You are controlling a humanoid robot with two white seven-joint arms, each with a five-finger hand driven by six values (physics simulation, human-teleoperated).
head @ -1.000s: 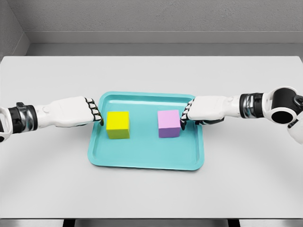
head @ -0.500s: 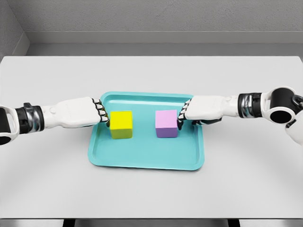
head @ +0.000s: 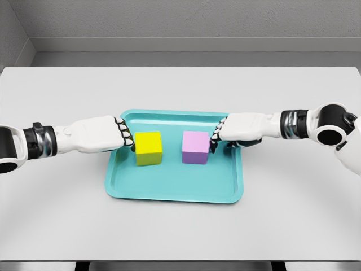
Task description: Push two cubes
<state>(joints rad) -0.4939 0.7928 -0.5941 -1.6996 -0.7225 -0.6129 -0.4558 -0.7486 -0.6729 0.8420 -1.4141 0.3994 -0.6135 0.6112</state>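
Two curled fists of mine, left hand point(head: 104, 134) and right hand point(head: 240, 129), touch yellow cube point(head: 148, 148) and purple cube point(head: 196, 147) in teal tray point(head: 175, 186) on white table point(head: 180, 226), grey wall point(head: 180, 20) behind.

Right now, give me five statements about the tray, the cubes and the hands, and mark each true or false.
1. Both cubes sit inside the teal tray. True.
2. The yellow cube lies to the right of the purple cube. False: it lies to its left.
3. The left hand meets the yellow cube's outer side. True.
4. The two cubes touch each other. False: bare tray shows between them.
5. The right hand lifts the purple cube off the tray. False: the cube rests on the tray, with the hand against its side.
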